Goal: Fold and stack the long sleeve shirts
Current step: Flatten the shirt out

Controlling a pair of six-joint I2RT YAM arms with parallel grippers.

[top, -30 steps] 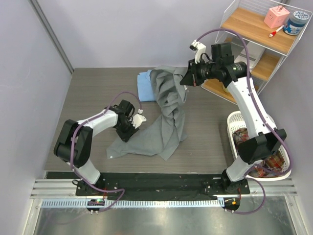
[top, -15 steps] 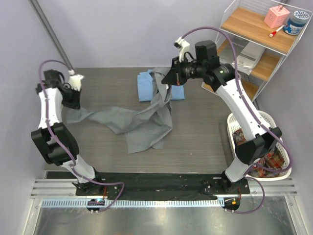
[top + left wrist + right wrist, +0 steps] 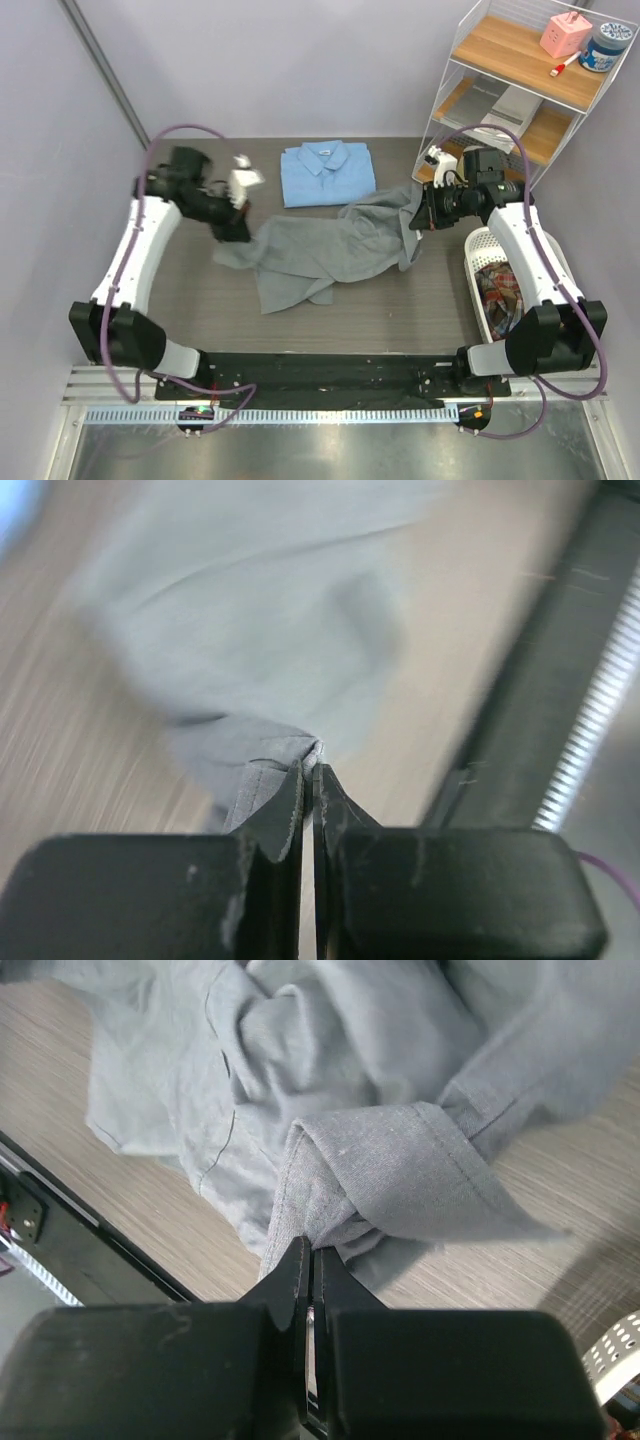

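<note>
Left claw [image 3: 312, 772] clamped on grey shirt [image 3: 320, 250] edge | right claw [image 3: 310, 1250] clamped on its other end | shirt spread crumpled across desk [image 3: 190, 300] | blue shirt [image 3: 327, 172] folded behind it

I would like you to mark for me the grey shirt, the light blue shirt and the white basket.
grey shirt [image 3: 320, 250]: top view, on the middle of the cloth.
light blue shirt [image 3: 328, 175]: top view, on the folded front.
white basket [image 3: 474, 270]: top view, on its left wall.
</note>
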